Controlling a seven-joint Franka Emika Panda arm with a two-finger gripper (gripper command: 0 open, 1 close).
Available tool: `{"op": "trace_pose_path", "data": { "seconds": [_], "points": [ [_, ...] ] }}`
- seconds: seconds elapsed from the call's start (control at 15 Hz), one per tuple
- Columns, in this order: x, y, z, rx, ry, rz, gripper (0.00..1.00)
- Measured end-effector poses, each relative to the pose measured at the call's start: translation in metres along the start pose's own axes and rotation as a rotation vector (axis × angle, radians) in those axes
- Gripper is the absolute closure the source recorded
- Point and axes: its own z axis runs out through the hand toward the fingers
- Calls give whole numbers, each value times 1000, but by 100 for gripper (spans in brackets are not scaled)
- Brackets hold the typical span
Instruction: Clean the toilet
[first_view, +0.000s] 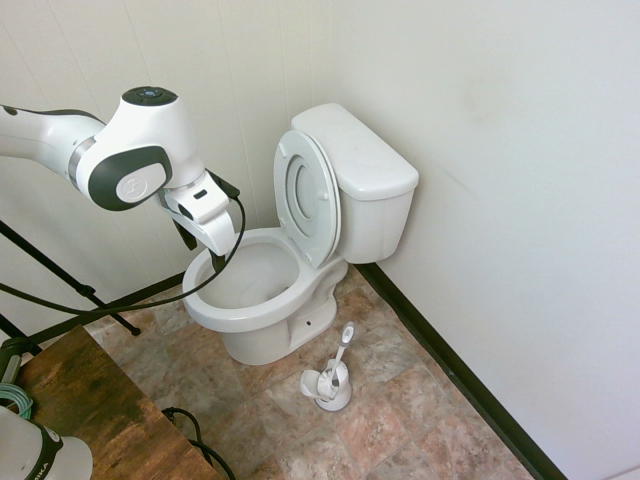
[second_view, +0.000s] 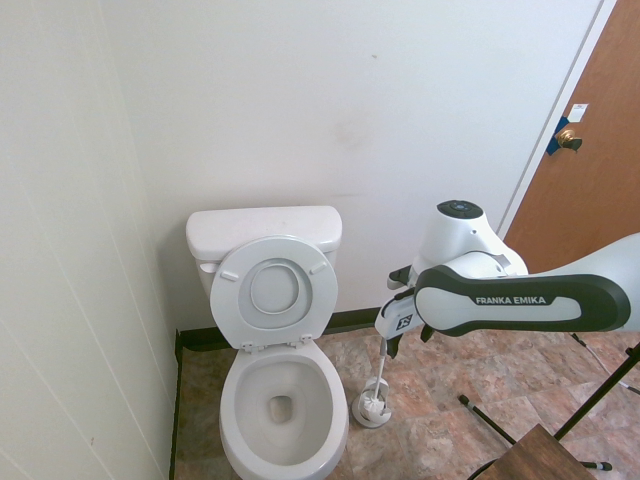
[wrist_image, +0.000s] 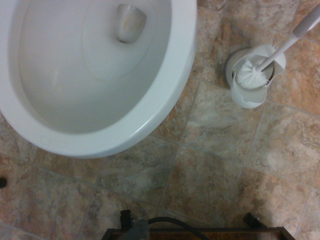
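Observation:
The white toilet (first_view: 262, 300) stands in the corner, its seat and lid raised against the tank. The second exterior view has the toilet (second_view: 283, 400) at lower left. In the wrist view the bowl of the toilet (wrist_image: 165, 95) fills the picture's upper left. My gripper (first_view: 202, 250) hangs in the air beside the bowl's front rim, pointing down, open and holding nothing. From the other side, my gripper (second_view: 405, 340) is above the floor to the right of the bowl. A white toilet brush (first_view: 338, 355) stands in its small holder (wrist_image: 250, 92) on the floor beside the bowl.
A brown wooden table (first_view: 90, 410) sits near the arm's base, with its edge (wrist_image: 200, 234) low in the wrist view. White walls with a black baseboard (first_view: 450, 370) close in two sides. A brown door (second_view: 590, 160) is at the right. The floor (wrist_image: 210, 165) is brown tile.

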Motion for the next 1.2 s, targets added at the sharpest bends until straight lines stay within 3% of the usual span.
{"op": "trace_pose_path", "data": {
  "seconds": [0.2, 0.47, 0.73, 1.2],
  "points": [
    [4, -2, -1, 11, 11, 20, 0],
    [52, -12, 8, 15, 47, 145, 0],
    [118, -30, 58, -15, 53, 285, 0],
    [232, -35, 185, -86, 17, 482, 0]
  ]
}}
